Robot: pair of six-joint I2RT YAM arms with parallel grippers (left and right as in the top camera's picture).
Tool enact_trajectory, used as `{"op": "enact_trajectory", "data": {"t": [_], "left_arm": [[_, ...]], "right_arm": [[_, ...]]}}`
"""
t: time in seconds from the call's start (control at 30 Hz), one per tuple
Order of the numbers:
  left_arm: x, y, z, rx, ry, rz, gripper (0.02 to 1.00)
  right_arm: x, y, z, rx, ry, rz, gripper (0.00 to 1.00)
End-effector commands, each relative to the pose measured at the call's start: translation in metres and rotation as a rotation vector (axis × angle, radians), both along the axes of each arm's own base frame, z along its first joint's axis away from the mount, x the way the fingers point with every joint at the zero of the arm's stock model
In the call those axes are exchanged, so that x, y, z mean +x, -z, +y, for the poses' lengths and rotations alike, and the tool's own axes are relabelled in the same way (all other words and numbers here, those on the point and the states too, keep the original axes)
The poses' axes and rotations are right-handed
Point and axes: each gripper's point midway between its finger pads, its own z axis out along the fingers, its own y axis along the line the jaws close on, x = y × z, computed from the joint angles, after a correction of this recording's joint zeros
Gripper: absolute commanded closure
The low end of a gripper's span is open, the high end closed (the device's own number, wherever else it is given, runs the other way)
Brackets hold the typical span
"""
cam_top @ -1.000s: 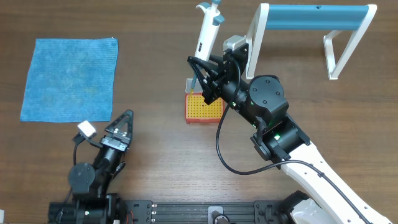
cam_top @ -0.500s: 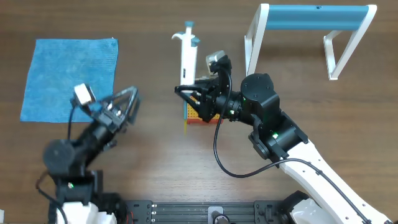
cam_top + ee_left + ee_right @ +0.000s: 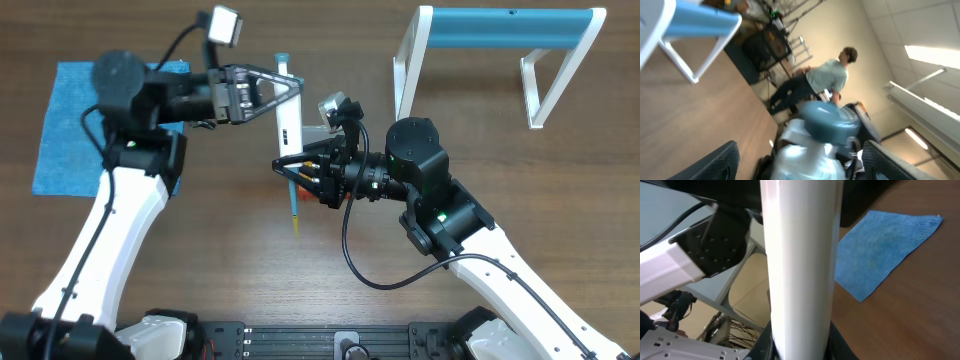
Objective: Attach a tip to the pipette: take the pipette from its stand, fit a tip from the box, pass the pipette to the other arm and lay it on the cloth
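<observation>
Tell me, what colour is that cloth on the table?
Plain blue. The cloth shows best in the right wrist view.

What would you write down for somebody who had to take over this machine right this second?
Right claw: shut on the pipette.
Left claw: open, either side of the pipette's top end.
Done: pipette off its stand, yellow tip fitted.
Left to do: left claw closes, right lets go, pipette goes onto the blue cloth.

The brown wood-grain bench [image 3: 230, 260] has a black slotted rail [image 3: 260, 338] along its near edge. Light strips [image 3: 927, 52] line the ceiling.
</observation>
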Motion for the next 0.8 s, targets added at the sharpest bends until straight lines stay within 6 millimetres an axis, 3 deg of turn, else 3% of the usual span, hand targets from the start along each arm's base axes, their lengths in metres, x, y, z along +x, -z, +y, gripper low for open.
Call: {"op": "enact_trajectory", "data": {"t": [0.03, 0.1, 0.23, 0.27, 0.33, 0.37, 0.4, 0.47, 0.57, 0.63, 0.7, 0.8], "left_arm": [[-0.009, 0.001, -0.007, 0.016, 0.087, -0.038, 0.224], [-0.014, 0.0, -0.01, 0.018, 0.113, -0.057, 0.231], [-0.024, 0.0, -0.014, 0.025, 0.166, -0.064, 0.332], [-0.026, 0.001, -0.013, 0.027, 0.175, -0.065, 0.411], [-0.029, 0.002, -0.013, 0.032, 0.193, -0.065, 0.437], [-0.031, 0.002, -0.013, 0.034, 0.204, -0.066, 0.542], [-0.031, 0.002, -0.013, 0.034, 0.205, -0.066, 0.755], [-0.031, 0.002, -0.013, 0.034, 0.204, -0.066, 0.963], [-0.03, 0.002, -0.013, 0.034, 0.203, -0.066, 0.991], [-0.03, 0.002, -0.013, 0.033, 0.199, -0.066, 0.991], [-0.026, 0.003, -0.011, 0.032, 0.184, -0.069, 0.991], [-0.013, 0.011, -0.001, 0.036, 0.153, -0.077, 0.991]], "right_arm": [[-0.004, -0.009, 0.002, 0.019, -0.023, -0.012, 0.921], [-0.004, -0.009, 0.002, 0.018, -0.023, -0.012, 0.921], [-0.002, -0.009, 0.0, 0.018, -0.013, -0.013, 0.923], [-0.001, -0.009, -0.001, 0.017, -0.009, -0.013, 0.925], [0.003, -0.009, -0.004, 0.017, 0.004, -0.013, 0.923], [0.006, -0.009, -0.006, 0.018, 0.011, -0.013, 0.923], [0.007, -0.009, -0.007, 0.018, 0.017, -0.013, 0.921], [0.009, -0.009, -0.008, 0.017, 0.022, -0.013, 0.923], [0.009, -0.009, -0.008, 0.017, 0.023, -0.013, 0.921], [0.009, -0.009, -0.008, 0.017, 0.022, -0.013, 0.443], [0.01, -0.008, -0.009, 0.015, 0.025, -0.01, 0.172], [0.019, 0.011, -0.025, -0.045, 0.069, 0.049, 0.167]]}}
